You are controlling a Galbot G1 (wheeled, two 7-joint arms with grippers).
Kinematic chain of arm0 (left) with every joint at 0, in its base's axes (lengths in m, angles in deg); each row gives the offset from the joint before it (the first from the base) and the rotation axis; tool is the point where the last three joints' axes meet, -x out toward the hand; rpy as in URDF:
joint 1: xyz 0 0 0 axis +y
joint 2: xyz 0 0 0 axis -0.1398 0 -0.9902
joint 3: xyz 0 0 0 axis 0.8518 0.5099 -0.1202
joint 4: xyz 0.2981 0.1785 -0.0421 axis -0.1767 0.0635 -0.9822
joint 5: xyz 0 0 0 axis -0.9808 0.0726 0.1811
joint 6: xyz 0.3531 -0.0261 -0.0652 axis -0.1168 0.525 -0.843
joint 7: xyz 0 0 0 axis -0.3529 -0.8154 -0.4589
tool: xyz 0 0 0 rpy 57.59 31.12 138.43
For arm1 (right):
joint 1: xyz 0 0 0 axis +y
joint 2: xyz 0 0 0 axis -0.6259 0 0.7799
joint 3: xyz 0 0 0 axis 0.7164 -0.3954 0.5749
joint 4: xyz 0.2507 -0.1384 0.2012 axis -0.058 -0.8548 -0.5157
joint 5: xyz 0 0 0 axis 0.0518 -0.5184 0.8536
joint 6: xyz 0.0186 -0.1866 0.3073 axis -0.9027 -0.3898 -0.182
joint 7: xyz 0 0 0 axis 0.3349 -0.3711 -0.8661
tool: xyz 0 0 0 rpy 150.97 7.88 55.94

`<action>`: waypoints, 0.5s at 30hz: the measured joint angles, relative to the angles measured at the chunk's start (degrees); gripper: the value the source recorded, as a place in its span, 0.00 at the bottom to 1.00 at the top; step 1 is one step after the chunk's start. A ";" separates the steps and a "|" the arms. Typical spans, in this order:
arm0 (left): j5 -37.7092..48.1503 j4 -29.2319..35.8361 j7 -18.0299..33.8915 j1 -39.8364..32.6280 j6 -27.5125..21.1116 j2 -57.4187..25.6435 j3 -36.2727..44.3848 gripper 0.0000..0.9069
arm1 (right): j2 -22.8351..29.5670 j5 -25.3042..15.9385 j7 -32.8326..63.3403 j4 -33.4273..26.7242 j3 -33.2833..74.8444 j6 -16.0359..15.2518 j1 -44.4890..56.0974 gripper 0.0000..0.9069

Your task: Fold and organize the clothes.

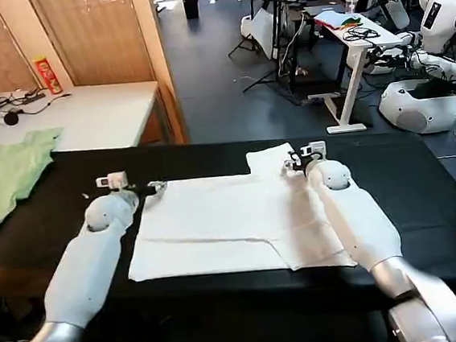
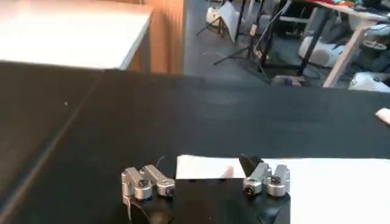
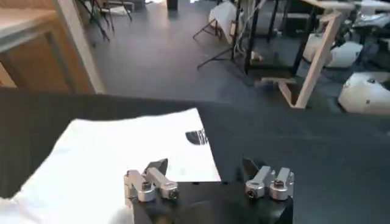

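Black-covered bench (image 1: 422, 176) fills the workspace. Left end effector (image 2: 207, 182) and right end effector (image 3: 207, 182), both spread wide, sit at the far corners of the flattened white T-shirt (image 1: 217, 220). Light, limp cotton; pinch corners.

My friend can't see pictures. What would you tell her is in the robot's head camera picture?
A white cotton T-shirt lies partly folded on a black table, with the robot's left gripper at its far left corner and right gripper at its far right sleeve. A light green garment lies at the table's left end.
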 joint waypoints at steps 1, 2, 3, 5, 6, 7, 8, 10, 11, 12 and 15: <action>-0.28 -0.33 0.02 -0.07 0.13 0.10 -0.02 0.78 | 0.03 -0.07 -0.04 -0.07 0.01 0.01 0.00 0.95; -0.40 -0.68 0.00 -0.20 0.24 0.20 -0.07 0.66 | 0.06 -0.08 -0.09 -0.09 0.01 0.01 0.00 0.86; -0.47 -0.99 0.03 -0.28 0.41 0.33 -0.15 0.58 | 0.08 -0.08 -0.14 -0.10 0.01 0.01 0.01 0.84; -0.55 -1.51 0.05 -0.36 0.59 0.47 -0.32 0.43 | 0.11 -0.08 -0.20 -0.19 0.00 0.01 0.02 0.76; -0.62 -1.64 0.05 -0.38 0.67 0.47 -0.36 0.39 | 0.12 -0.08 -0.27 -0.29 0.01 0.01 -0.01 0.72; -0.85 -1.69 -0.02 -0.35 0.72 0.48 -0.38 0.31 | 0.15 -0.08 -0.36 -0.37 0.02 0.01 -0.05 0.60; -0.97 -1.68 -0.11 -0.27 0.75 0.48 -0.39 0.29 | 0.19 -0.08 -0.41 -0.40 0.02 0.01 -0.08 0.60; -1.42 -1.37 -0.41 0.03 0.90 0.48 -0.40 0.24 | 0.23 -0.12 -0.54 -0.42 0.06 0.02 -0.09 0.48; -1.62 -1.21 -0.54 0.15 0.93 0.49 -0.41 0.23 | 0.25 -0.15 -0.59 -0.38 0.06 0.01 -0.06 0.41; -1.77 -1.00 -0.68 0.27 0.96 0.50 -0.41 0.23 | 0.26 -0.17 -0.60 -0.36 0.15 0.02 -0.02 0.40; -2.12 -0.55 -0.87 0.47 1.02 0.55 -0.37 0.20 | 0.26 -0.30 -0.70 -0.26 0.42 0.02 0.15 0.24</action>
